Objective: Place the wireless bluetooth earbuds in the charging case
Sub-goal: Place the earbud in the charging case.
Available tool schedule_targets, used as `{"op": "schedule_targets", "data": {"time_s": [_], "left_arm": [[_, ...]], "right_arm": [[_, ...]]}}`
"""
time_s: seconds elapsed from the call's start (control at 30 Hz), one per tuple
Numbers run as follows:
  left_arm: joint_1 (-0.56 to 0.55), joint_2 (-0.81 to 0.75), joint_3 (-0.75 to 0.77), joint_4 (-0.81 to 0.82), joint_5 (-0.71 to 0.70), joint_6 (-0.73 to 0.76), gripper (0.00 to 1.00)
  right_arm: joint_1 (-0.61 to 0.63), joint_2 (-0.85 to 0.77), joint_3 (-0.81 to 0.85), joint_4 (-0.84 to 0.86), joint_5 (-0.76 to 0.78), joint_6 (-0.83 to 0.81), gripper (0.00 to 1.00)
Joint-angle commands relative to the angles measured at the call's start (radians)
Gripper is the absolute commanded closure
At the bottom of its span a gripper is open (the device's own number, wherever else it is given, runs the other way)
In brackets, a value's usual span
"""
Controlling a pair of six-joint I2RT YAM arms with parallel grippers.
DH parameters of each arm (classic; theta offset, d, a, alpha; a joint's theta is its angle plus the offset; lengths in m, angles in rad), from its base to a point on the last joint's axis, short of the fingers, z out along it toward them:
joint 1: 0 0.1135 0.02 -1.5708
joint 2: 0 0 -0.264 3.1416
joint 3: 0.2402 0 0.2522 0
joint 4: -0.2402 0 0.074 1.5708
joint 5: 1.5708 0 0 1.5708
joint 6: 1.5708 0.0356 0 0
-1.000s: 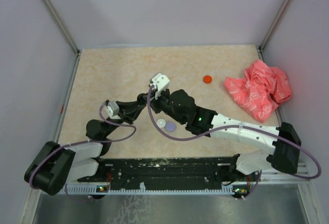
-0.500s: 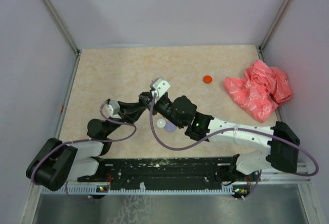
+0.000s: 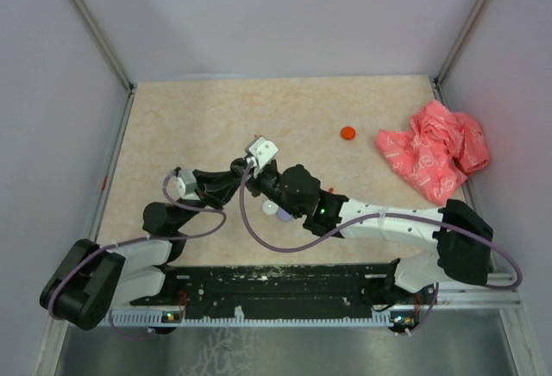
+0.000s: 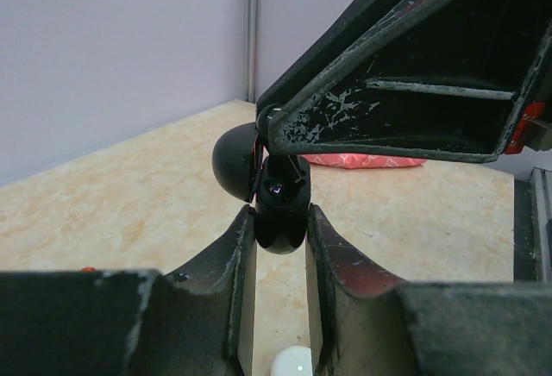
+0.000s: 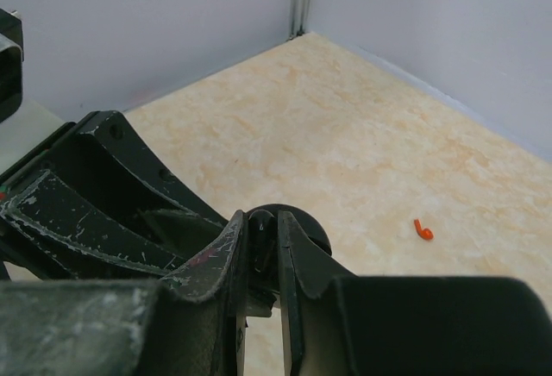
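Observation:
My left gripper (image 3: 239, 177) (image 4: 280, 214) is shut on the small glossy black charging case (image 4: 279, 225), held off the table with its round lid (image 4: 234, 163) open. My right gripper (image 3: 256, 178) (image 5: 266, 223) meets it from the right, tip to tip. Its fingers are shut on a thin black earbud (image 5: 267, 247) right at the case's lid (image 5: 297, 219). How deep the earbud sits in the case is hidden. A tiny red earbud (image 5: 422, 230) lies on the table beyond the grippers. White and lilac earbuds are not visible.
A white disc (image 3: 271, 208) (image 4: 293, 363) and a lilac disc (image 3: 285, 213) lie under the right arm. A red disc (image 3: 348, 133) lies at mid-right. A crumpled pink-red bag (image 3: 435, 152) fills the right edge. Walls enclose the table.
Both grippers, still joined at the case, have shifted slightly left and toward the near edge. The right arm's elbow has swung left. Discs and bag have not moved.

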Motion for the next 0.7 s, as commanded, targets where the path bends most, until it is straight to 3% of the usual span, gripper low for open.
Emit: {"op": "schedule_targets", "data": {"time_s": [0.0, 0.67], "left_arm": [[-0.002, -0.033, 0.013, 0.157, 0.003, -0.015, 1.00], [-0.002, -0.135, 0.028, 0.032, -0.056, -0.089, 1.00]], "right_arm": [[0.012, -0.003, -0.001, 0.080, 0.018, -0.004, 0.94], [0.027, -0.025, -0.032, 0.093, 0.018, -0.041, 0.95]]}}
